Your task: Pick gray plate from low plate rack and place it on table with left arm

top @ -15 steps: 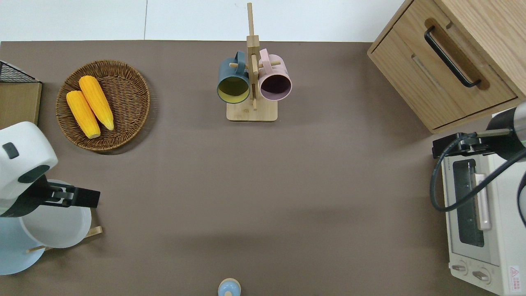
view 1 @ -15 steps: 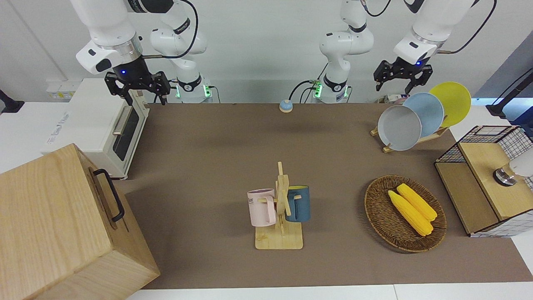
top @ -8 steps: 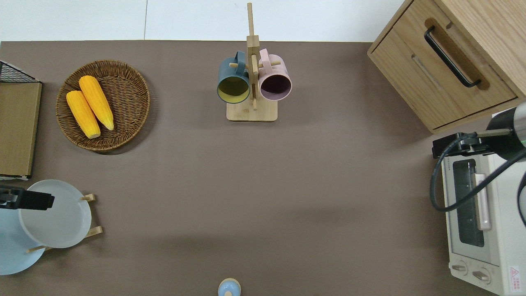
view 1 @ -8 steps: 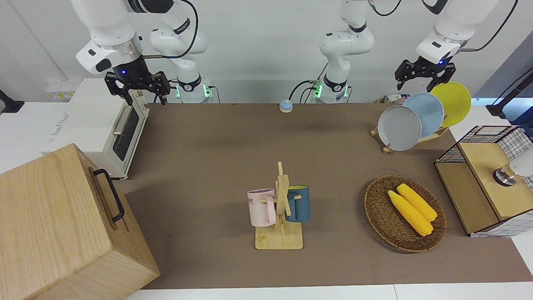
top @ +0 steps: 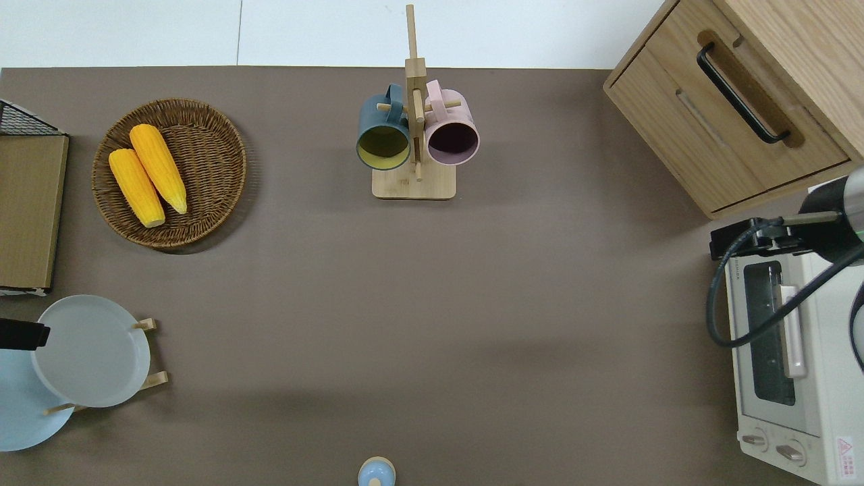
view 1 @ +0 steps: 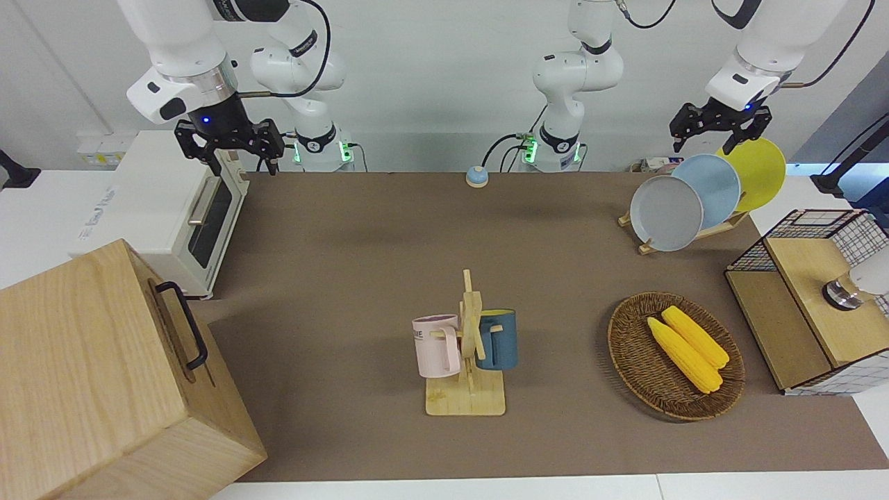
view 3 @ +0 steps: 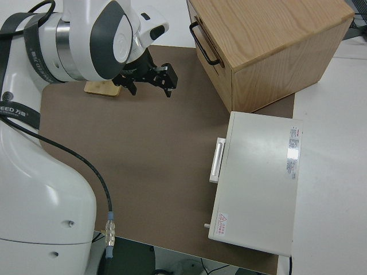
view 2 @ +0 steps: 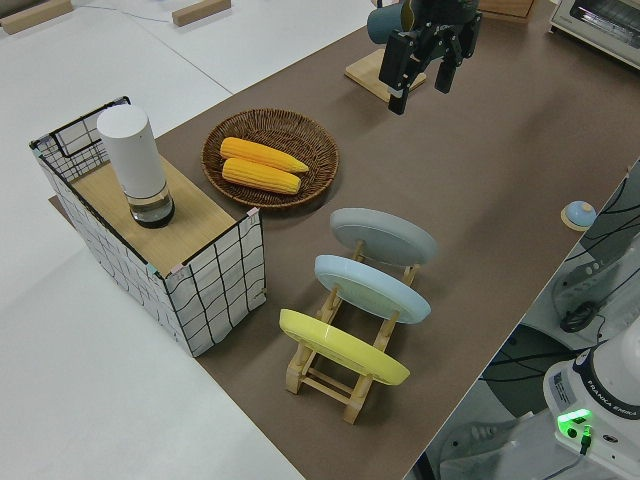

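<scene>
While the right end effector (view 1: 235,154) sits parked with its fingers spread and empty by the oven (view 1: 163,208), a wide bare stretch of tabletop (view 1: 389,243) runs across the middle to the rack (view 1: 691,232) at the left arm's end. There the gray plate (view 1: 665,212) leans on the rack, ahead of the blue plate (view 1: 715,186) and yellow plate (view 1: 760,167). High over these hangs the left end effector (view 1: 719,135), fingers apart and empty, with the basket (view 1: 628,347) of corn (view 1: 687,347) farther from the robots.
</scene>
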You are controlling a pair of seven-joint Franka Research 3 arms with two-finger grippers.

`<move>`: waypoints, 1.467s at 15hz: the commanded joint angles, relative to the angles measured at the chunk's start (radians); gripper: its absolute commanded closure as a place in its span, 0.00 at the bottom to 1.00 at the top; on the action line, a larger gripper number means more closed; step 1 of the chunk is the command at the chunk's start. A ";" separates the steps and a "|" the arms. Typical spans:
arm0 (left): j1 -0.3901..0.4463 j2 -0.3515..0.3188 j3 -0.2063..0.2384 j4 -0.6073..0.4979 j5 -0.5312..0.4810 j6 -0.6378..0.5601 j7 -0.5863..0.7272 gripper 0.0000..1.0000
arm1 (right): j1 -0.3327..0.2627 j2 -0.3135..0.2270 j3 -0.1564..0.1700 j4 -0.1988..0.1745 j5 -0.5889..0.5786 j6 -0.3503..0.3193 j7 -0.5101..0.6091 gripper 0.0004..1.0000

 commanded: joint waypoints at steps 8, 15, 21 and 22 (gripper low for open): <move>0.006 0.020 0.025 -0.005 0.005 0.017 0.030 0.00 | 0.007 0.000 -0.006 0.006 0.003 -0.001 0.002 0.02; 0.017 0.042 0.025 -0.017 0.016 0.026 0.029 0.01 | 0.007 0.002 -0.006 0.006 0.003 -0.001 0.004 0.02; 0.044 0.039 0.027 -0.096 0.025 0.103 0.030 0.01 | 0.007 0.000 -0.006 0.006 0.003 -0.001 0.004 0.02; 0.044 0.039 0.025 -0.105 0.028 0.111 0.030 0.01 | 0.007 0.000 -0.006 0.006 0.003 -0.001 0.004 0.02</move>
